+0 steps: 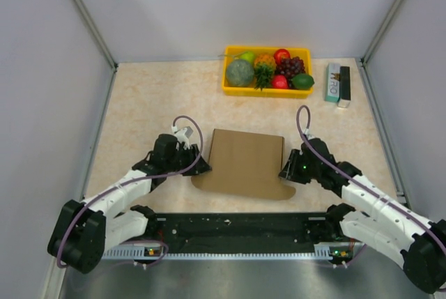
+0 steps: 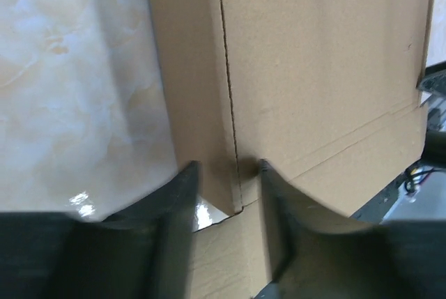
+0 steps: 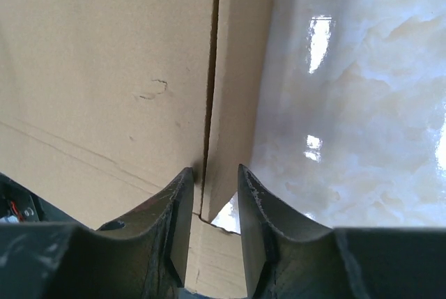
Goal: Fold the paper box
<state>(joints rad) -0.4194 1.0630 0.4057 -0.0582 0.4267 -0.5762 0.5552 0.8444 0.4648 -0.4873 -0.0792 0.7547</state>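
Straddling the paper box's [image 1: 245,159] nine and three o'clock edges at the bench [image 1: 153,97] centre, your left tool [image 2: 228,173] and right tool [image 3: 214,177] look set to raise both sides together; whether either pinches is unclear.

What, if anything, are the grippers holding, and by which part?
Left gripper and right gripper each straddle a side flap of the paper box; grip cannot be told.

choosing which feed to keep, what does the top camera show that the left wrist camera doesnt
Only the top camera: the yellow fruit tray, the small printed carton, and the whole outline of the paper box. Only the left wrist: the fold of the side flap close up, sitting between the fingers of the left gripper. Both: the paper box on the marbled table.
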